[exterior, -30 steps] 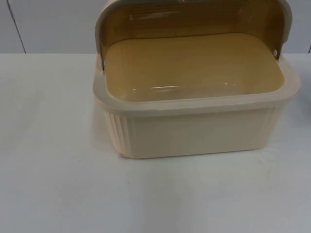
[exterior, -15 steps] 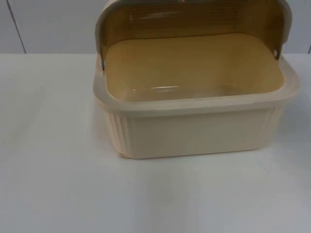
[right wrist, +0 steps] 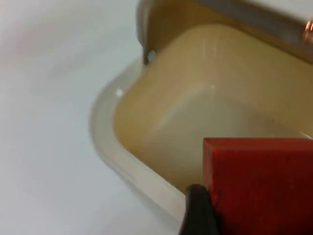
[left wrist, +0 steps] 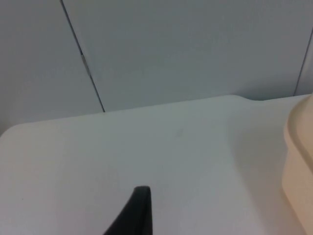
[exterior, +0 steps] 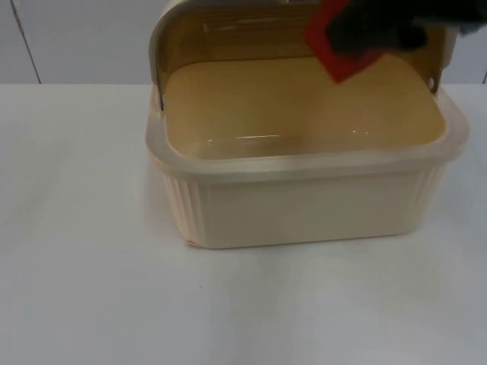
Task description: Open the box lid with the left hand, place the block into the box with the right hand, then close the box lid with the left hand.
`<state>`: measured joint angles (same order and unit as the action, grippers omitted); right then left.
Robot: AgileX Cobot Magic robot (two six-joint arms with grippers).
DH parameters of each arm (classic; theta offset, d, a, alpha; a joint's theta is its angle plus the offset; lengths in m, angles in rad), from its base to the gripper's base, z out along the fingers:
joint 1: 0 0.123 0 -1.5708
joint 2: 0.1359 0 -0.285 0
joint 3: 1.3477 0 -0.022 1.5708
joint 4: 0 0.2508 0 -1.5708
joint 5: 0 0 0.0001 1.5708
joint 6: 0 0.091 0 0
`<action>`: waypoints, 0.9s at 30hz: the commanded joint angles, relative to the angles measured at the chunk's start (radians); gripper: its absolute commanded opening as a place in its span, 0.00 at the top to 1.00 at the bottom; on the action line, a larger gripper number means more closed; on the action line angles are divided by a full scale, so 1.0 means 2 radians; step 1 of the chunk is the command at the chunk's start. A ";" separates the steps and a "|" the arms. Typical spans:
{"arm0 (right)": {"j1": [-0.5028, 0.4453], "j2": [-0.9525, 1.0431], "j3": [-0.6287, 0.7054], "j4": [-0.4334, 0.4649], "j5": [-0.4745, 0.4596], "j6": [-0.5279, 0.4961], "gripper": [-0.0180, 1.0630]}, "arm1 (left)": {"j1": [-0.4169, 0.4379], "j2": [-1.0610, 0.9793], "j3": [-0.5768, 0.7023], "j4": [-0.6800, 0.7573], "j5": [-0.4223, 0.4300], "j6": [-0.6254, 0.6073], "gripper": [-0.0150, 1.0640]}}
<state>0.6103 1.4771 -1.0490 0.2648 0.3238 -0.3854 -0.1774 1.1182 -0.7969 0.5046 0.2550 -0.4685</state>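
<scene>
A cream ribbed box [exterior: 304,207] stands on the white table, its amber-lined lid [exterior: 228,30] swung up at the back and its inside bare. My right gripper [exterior: 361,34] reaches in from the upper right, shut on a red block [exterior: 338,53] that hangs over the box's back right part. In the right wrist view the red block [right wrist: 259,186] sits against a black fingertip [right wrist: 195,213] above the box's rim [right wrist: 120,152] and hollow. My left gripper [left wrist: 138,215] waits over bare table to the left of the box's edge [left wrist: 299,161].
White table top [exterior: 91,289] spreads in front of and to the left of the box. The grey partition wall [left wrist: 195,49] with a dark seam closes off the table's far edge.
The right gripper with the red block has come in from the upper right over the open box. The box and its lid have not moved.
</scene>
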 commanded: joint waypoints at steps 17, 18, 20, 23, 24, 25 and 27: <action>-0.005 0.165 0.002 0.018 -0.267 -0.004 0.98 | 0.002 -0.001 -0.003 -0.006 0.000 0.000 0.02; -0.005 0.165 0.002 0.018 -0.267 -0.004 0.98 | 0.002 -0.001 -0.003 -0.006 0.000 0.000 0.02; -0.014 0.175 0.002 0.017 -0.267 -0.004 0.98 | 0.002 -0.001 -0.003 -0.006 0.000 0.000 0.02; -0.022 0.184 0.002 0.017 -0.268 -0.004 0.98 | 0.002 -0.001 -0.003 -0.006 0.000 0.000 0.02; -0.024 0.187 0.002 0.017 -0.273 -0.004 0.98 | 0.002 -0.001 -0.003 -0.006 0.000 0.000 0.02; -0.028 0.190 0.002 0.017 -0.281 -0.004 0.98 | 0.002 -0.001 -0.003 -0.006 0.000 0.000 0.02; -0.030 0.194 0.002 0.018 -0.287 -0.004 0.98 | 0.002 -0.001 -0.003 -0.006 0.000 0.000 0.02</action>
<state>0.5555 1.8654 -1.0458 0.2994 -0.2158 -0.3886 -0.1774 1.1182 -0.7969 0.5029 0.2550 -0.4685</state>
